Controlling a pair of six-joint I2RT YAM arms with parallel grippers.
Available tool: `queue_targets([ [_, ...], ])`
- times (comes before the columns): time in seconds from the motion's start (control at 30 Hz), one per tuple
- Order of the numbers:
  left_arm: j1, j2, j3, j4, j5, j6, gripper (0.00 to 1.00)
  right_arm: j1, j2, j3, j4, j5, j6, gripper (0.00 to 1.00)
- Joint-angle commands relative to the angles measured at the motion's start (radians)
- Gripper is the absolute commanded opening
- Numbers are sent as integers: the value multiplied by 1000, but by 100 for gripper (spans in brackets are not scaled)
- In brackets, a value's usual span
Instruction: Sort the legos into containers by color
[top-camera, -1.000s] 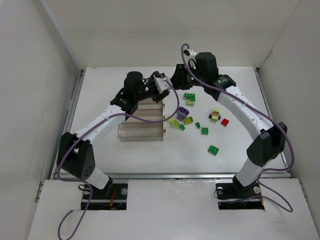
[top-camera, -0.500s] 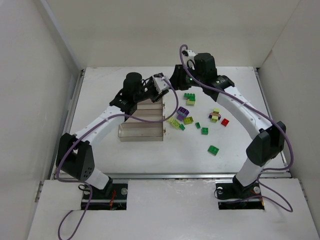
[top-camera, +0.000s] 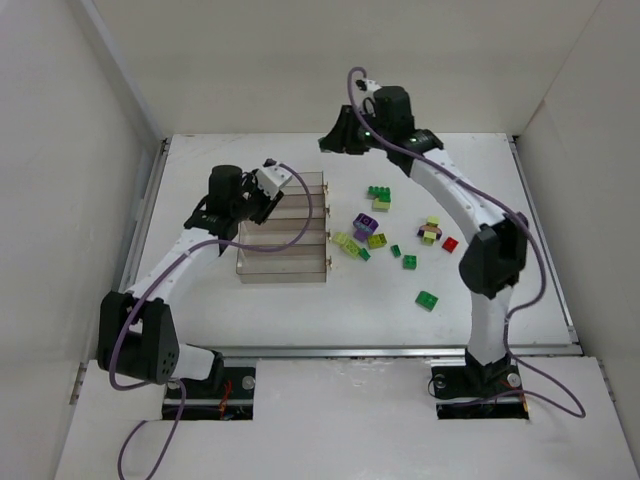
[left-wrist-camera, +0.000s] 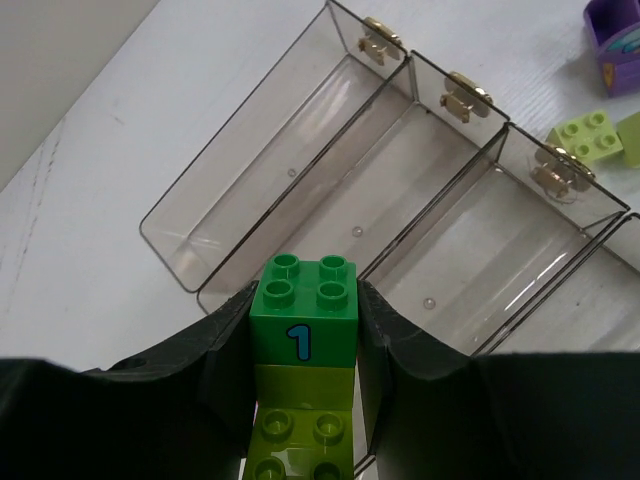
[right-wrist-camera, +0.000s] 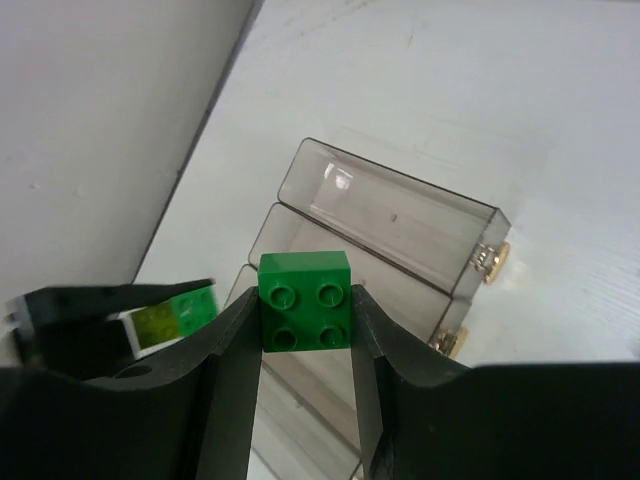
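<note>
Legos (top-camera: 375, 238): most lie loose on the table (top-camera: 300, 320), right of the containers (top-camera: 283, 272); no brick shows in those bins yet. My left gripper (left-wrist-camera: 303, 300) has its jaws clamped on a green brick marked 1 (left-wrist-camera: 303, 320) joined to a yellow-green brick (left-wrist-camera: 303, 425). A second ago these jaws were wider and over the tray's right end; now they hang over its far left. My right gripper (right-wrist-camera: 305, 310) is clamped on a plain green brick (right-wrist-camera: 305, 300), drawn back past the far right corner. I judge the mixed pair needs splitting first.
</note>
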Motion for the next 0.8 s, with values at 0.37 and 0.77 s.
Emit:
queue_targets([
  [0.37,52,-100,-51,65,-69,-69,0,79,382,266,4,22,31,21],
  [0.77,52,-90,-42,83,-11,-69,0,79,351,258,12,12,11,91],
])
